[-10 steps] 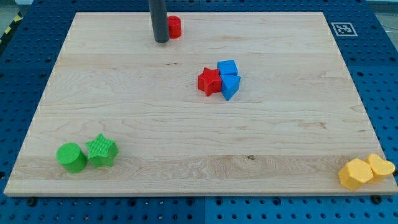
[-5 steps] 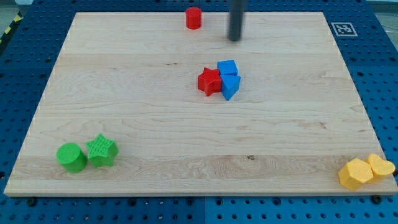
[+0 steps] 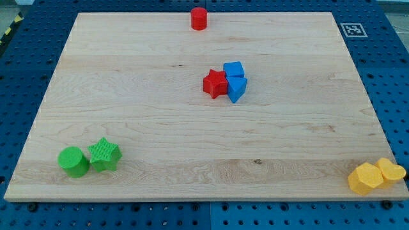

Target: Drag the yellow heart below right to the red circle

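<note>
The red circle (image 3: 199, 18) stands near the board's top edge, a little left of centre. Two yellow blocks touch each other at the board's bottom right corner. The right one looks like the yellow heart (image 3: 392, 170), and the left one is a yellow angular block (image 3: 365, 178). My rod and its tip do not show in the view.
A red star (image 3: 215, 84) touches a blue cube (image 3: 234, 69) and another blue block (image 3: 236, 89) just above the board's centre. A green circle (image 3: 73, 161) and a green star (image 3: 105, 154) sit together at the bottom left. The wooden board (image 3: 128, 96) lies on a blue pegboard.
The rod pushed the red circle to the right along the top edge, moved on to the right past it, then left the view. The other blocks have not moved.
</note>
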Motion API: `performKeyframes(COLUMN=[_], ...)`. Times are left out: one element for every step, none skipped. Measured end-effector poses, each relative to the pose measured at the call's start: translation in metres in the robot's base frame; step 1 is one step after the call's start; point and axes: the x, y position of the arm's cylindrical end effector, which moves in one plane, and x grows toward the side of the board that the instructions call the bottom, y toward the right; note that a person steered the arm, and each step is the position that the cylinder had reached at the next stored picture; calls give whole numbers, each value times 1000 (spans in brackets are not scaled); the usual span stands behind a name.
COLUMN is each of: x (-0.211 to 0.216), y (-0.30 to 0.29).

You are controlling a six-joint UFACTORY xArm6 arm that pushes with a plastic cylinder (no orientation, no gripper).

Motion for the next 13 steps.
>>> performKeyframes(x=[22, 21, 16, 13, -23, -74, -85, -45, -66, -142, -196, -177, -132], y=[-14, -50, -94, -94, -94, -94, -93, -73, -61, -79, -99, -78, -54])
